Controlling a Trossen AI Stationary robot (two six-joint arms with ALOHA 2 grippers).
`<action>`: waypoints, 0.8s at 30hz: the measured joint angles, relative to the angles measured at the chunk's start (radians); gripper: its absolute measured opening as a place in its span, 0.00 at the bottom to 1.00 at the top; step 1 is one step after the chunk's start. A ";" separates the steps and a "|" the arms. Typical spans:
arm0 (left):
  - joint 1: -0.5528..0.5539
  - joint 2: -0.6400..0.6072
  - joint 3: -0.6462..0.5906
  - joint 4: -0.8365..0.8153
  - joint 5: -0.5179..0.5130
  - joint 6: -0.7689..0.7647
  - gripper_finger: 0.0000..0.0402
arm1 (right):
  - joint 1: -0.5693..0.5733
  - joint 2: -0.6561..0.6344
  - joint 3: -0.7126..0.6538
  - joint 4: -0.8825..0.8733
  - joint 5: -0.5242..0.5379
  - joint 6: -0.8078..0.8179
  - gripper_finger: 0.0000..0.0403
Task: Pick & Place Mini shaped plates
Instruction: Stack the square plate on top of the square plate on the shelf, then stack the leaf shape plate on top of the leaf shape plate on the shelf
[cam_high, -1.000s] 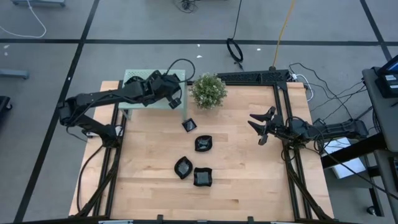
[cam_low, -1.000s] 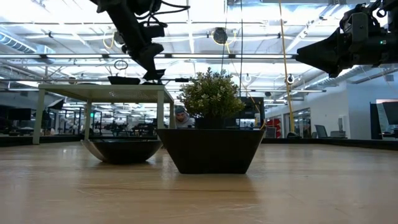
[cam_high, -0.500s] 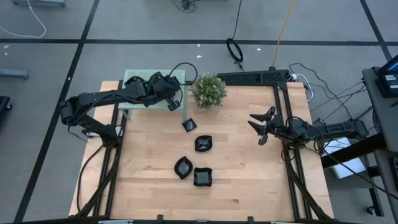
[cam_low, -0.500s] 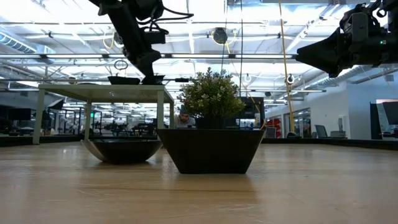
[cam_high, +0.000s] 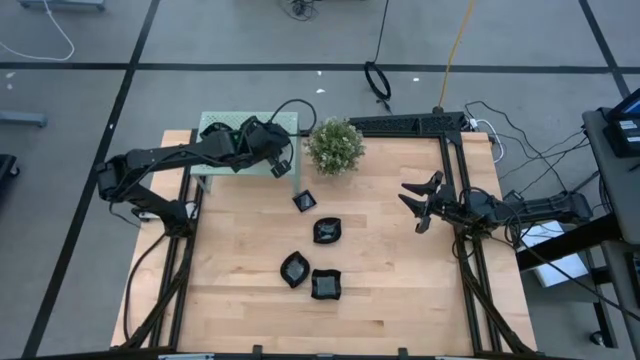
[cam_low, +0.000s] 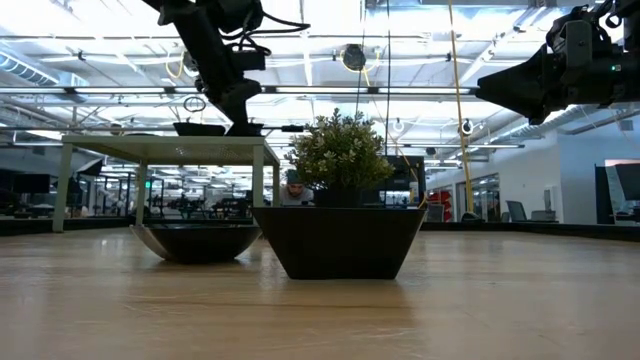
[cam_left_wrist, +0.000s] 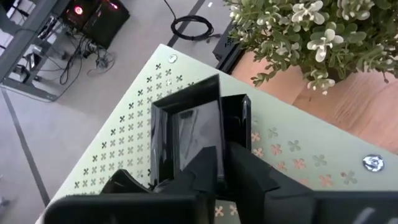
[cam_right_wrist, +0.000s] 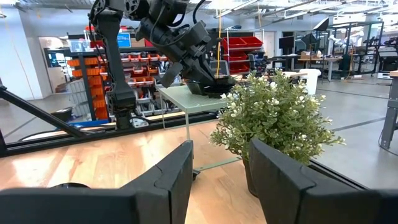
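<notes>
1. Four mini shaped plates wait on the wooden table (cam_high: 400, 290), strung from its centre toward 6 o'clock: a small square plate (cam_high: 304, 201), a middle plate (cam_high: 327, 231), a wavy-rimmed plate (cam_high: 295, 268) and an end square plate (cam_high: 326, 284).
2. A fifth, the square black plate (cam_left_wrist: 186, 130), rests on the pale green perforated stand (cam_left_wrist: 292, 155) at the table's 11 o'clock corner. That stand looks to be the drop-off place.
3. The left gripper (cam_high: 278, 155) hangs over the stand, right at this plate's near rim. Taking a shallow dish by its upright wall makes sense, as there is little else to pinch. Whether the claw clamps that rim or has let go, I cannot tell.
4. The right gripper (cam_high: 420, 205) waits at 3 o'clock with its claw partly open and nothing in it, well apart from the plates, probably to leave the other arm room.
5. The potted plant (cam_high: 334, 146) stands at 12 o'clock, just beside the stand, so any lift-off should probably avoid its leaves.
</notes>
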 joint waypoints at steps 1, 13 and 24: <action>-0.002 0.000 0.000 0.000 0.000 0.001 0.13 | 0.000 0.000 0.000 0.000 0.000 0.000 0.36; -0.053 -0.008 0.058 0.010 -0.010 0.172 0.45 | 0.000 0.000 0.000 0.000 0.000 0.000 0.36; -0.109 -0.008 0.166 0.094 0.130 0.107 0.50 | 0.000 0.000 0.000 0.000 0.000 0.000 0.36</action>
